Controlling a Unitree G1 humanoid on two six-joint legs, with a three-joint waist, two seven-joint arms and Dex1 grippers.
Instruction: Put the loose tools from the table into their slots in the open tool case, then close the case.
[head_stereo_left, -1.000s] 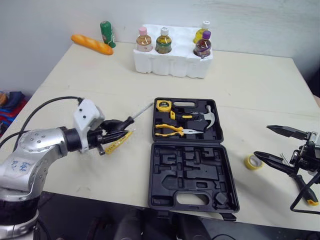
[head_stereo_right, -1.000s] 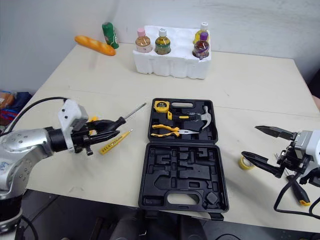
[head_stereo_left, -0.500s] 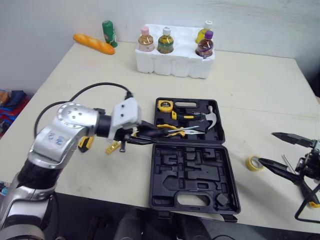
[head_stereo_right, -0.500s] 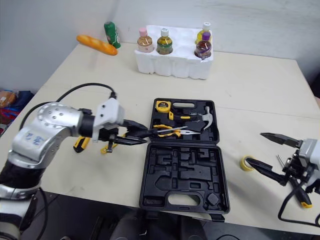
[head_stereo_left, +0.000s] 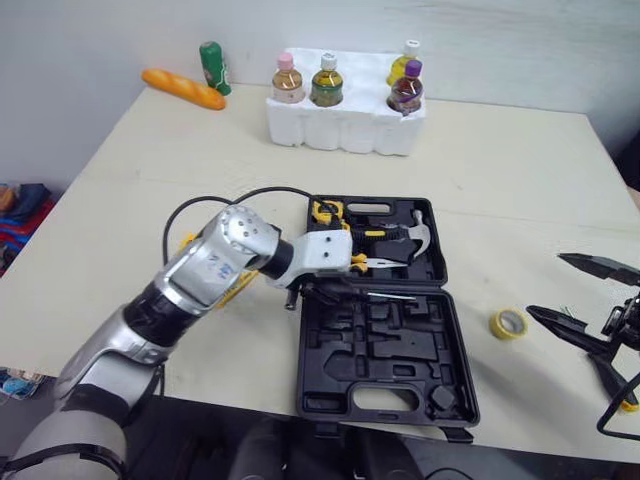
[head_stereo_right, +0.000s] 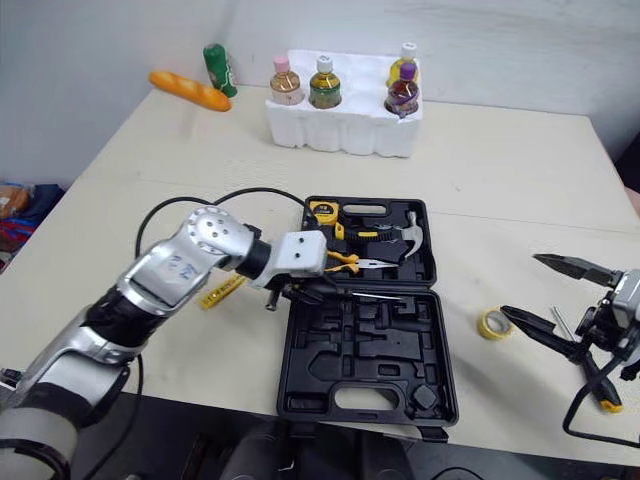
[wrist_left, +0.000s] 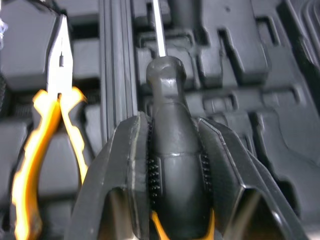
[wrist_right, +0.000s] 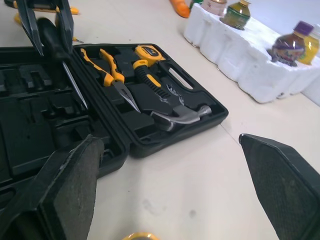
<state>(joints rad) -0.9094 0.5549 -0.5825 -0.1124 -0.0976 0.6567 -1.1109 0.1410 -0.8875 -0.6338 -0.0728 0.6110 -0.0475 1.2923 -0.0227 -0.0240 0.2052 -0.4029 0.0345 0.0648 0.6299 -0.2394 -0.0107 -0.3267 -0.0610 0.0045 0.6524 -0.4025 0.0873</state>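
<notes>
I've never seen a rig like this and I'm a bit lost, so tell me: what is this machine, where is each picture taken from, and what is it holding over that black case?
It is a two-armed humanoid robot working at a table. The two wide pictures come from cameras in its head, looking down. The two close-ups come from a camera on each wrist, looking along that arm's two black fingers.

The left gripper is shut on a black-handled screwdriver, held over the near half of the open tool case, close to the hinge. The far half holds pliers, a hammer and a tape measure.

The right gripper is open and holds nothing, beside a yellow tape roll. Toward the table's far side stands a white foam tray of bottles.
</notes>
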